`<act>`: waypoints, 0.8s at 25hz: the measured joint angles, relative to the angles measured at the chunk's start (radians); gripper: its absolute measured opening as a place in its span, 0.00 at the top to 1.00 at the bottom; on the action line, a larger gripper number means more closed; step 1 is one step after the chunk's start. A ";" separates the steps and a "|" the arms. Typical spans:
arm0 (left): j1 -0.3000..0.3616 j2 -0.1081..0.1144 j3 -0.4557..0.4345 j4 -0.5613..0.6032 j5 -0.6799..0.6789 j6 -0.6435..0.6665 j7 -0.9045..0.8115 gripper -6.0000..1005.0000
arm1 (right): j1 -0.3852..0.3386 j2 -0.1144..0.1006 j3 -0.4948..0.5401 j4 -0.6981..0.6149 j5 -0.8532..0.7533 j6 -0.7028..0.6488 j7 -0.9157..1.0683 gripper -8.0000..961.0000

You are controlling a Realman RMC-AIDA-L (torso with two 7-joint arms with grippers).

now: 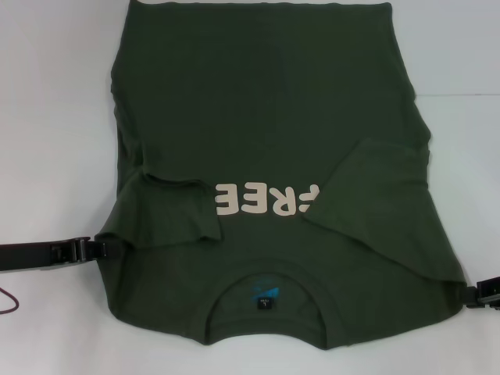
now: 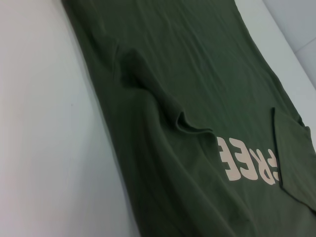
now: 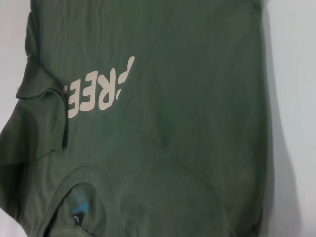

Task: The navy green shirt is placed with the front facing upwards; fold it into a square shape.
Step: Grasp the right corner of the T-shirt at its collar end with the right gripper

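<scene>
Navy green shirt: spread front-up on white table, collar near, both sleeves folded inward, the right one over cream lettering. Left gripper at near-left shoulder edge, right gripper at near-right edge; left fingers closed, finger state of the right cannot be told.

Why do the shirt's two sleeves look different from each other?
On the navy green shirt, the sleeve by the robot's left is folded in and stops beside the cream letters, leaving them uncovered. The sleeve by the robot's right is folded in too but lies over the start of the word, hiding part of it. The left one looks bunched and rumpled; the right one lies flatter. Both are turned inward over the chest.
</scene>
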 joint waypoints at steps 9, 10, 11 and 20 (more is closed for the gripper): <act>0.003 0.000 -0.001 0.000 0.000 0.000 0.003 0.97 | -0.001 0.000 0.002 -0.017 0.000 -0.002 0.003 0.90; 0.003 0.000 -0.001 0.000 0.000 0.000 0.003 0.97 | -0.005 0.000 0.003 -0.029 0.000 -0.006 0.003 0.91; 0.003 0.000 -0.002 0.000 0.000 0.000 0.003 0.97 | -0.009 0.001 0.004 -0.042 0.000 -0.011 0.003 0.92; 0.005 0.000 -0.002 0.000 -0.010 0.000 0.004 0.97 | -0.021 -0.009 0.017 -0.075 0.001 -0.030 0.006 0.93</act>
